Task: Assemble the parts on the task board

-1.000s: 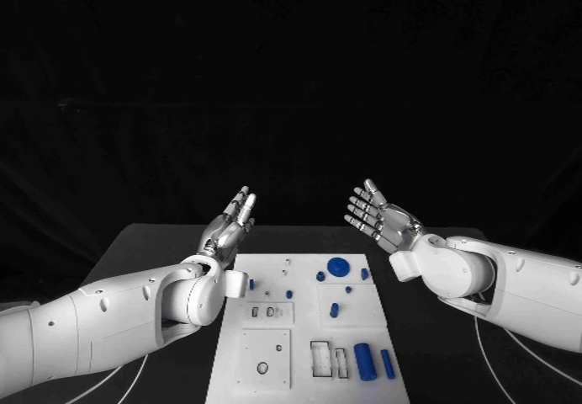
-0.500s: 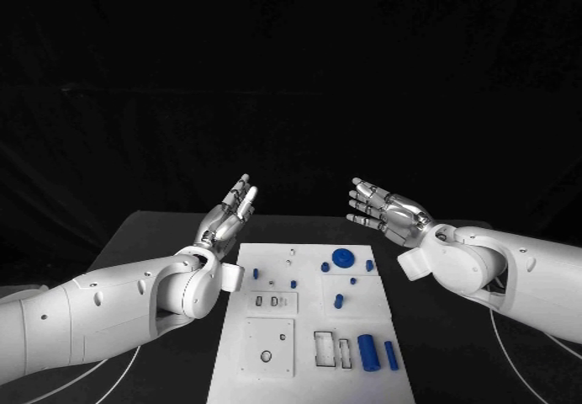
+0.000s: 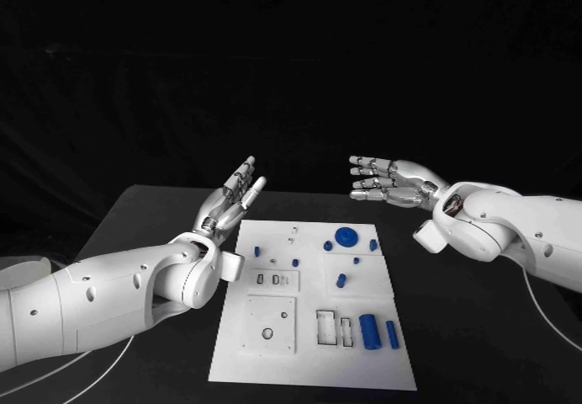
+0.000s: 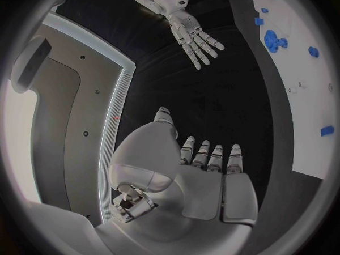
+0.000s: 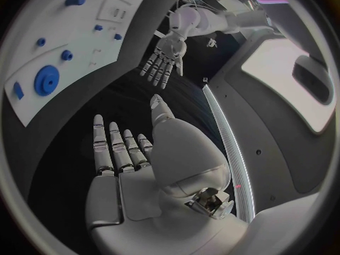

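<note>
Black table (image 3: 145, 219), task board (image 3: 313, 353) near edge visible, left hand (image 3: 233, 202), right hand (image 3: 390, 181), fingers released.

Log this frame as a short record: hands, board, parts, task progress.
left hand: raised at the board's far left corner, fingers straight, holding nothing
right hand: raised beyond the far right corner, fingers apart, holding nothing
board: white plate flat on the black table
parts: blue disc at the far end, two blue cylinders near the front
progress: no part touched

Dim, dark surroundings; wrist views bend, perhaps slightly blurred.
</note>
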You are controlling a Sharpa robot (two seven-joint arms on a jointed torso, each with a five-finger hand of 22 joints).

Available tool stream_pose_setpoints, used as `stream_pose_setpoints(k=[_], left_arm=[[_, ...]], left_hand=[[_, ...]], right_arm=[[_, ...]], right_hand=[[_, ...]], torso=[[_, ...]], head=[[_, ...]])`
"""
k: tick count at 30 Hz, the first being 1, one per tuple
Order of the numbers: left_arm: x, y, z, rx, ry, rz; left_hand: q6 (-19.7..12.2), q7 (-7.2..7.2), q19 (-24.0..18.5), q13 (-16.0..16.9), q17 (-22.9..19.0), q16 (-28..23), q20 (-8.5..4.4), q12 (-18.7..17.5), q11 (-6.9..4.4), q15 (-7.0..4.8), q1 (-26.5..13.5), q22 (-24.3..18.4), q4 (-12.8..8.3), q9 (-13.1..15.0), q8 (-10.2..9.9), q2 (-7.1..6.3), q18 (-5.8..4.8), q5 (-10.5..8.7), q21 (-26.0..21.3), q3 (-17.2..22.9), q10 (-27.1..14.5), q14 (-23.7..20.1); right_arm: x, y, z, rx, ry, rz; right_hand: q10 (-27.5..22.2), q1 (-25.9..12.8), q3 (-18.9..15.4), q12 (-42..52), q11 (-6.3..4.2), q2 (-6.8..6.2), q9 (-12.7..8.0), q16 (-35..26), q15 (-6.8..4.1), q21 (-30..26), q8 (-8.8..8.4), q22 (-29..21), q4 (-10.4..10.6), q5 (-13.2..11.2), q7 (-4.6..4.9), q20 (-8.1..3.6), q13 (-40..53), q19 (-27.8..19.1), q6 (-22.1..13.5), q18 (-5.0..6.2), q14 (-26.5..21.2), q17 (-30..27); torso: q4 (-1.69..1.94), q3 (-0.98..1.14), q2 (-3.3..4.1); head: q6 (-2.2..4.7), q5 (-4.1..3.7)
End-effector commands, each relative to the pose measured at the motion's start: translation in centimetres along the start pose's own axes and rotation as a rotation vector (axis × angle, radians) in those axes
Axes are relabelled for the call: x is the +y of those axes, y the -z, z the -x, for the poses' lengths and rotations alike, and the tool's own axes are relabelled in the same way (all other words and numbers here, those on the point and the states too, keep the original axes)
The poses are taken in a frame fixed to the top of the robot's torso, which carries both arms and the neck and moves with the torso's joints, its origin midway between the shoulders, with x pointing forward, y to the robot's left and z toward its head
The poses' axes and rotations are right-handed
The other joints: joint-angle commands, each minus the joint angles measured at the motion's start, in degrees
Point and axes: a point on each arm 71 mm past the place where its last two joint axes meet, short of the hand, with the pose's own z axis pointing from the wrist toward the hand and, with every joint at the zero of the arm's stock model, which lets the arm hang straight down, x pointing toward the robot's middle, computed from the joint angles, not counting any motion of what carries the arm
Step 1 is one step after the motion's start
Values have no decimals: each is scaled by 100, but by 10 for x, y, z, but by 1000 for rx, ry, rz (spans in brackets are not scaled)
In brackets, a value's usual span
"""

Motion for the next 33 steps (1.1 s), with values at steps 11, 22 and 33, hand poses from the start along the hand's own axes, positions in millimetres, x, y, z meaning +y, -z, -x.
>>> stream_pose_setpoints(k=[11,22,33], left_arm=[[-21,4,-6,95,-204,-162],[-39,19,2,87,-217,-181],[-45,37,13,90,-191,-149]], left_hand=[[108,52,21,16,-9,-26,103,94,36,110,327,21,4,16,31,8,87,304,9,113,32,13],[145,129,81,18,-9,-26,283,123,138,261,486,57,10,19,33,41,89,545,59,137,59,13],[162,186,89,16,-9,-26,349,101,222,334,562,61,14,21,35,110,87,649,67,175,58,13]], right_arm=[[31,12,-4,-5,973,280],[44,18,-8,-83,1002,303],[57,1,-37,-60,1019,246]], right_hand=[[1948,267,639,822,-372,-211,81,619,-660,652,120,172,-288,-156,-126,-732,91,2972,1072,123,3269,708],[3546,251,913,171,-356,-684,326,3130,-1133,2540,349,1357,-299,-87,167,-1332,68,4859,3252,82,5207,2118],[4075,133,1420,-463,-313,-1148,558,5033,-1188,4684,265,3781,-197,16,230,-1298,107,4724,3778,-118,5476,3683]], torso=[[143,-59,299],[120,-76,472],[129,-29,586]], head=[[-356,-14],[-523,-106],[-665,-108]])
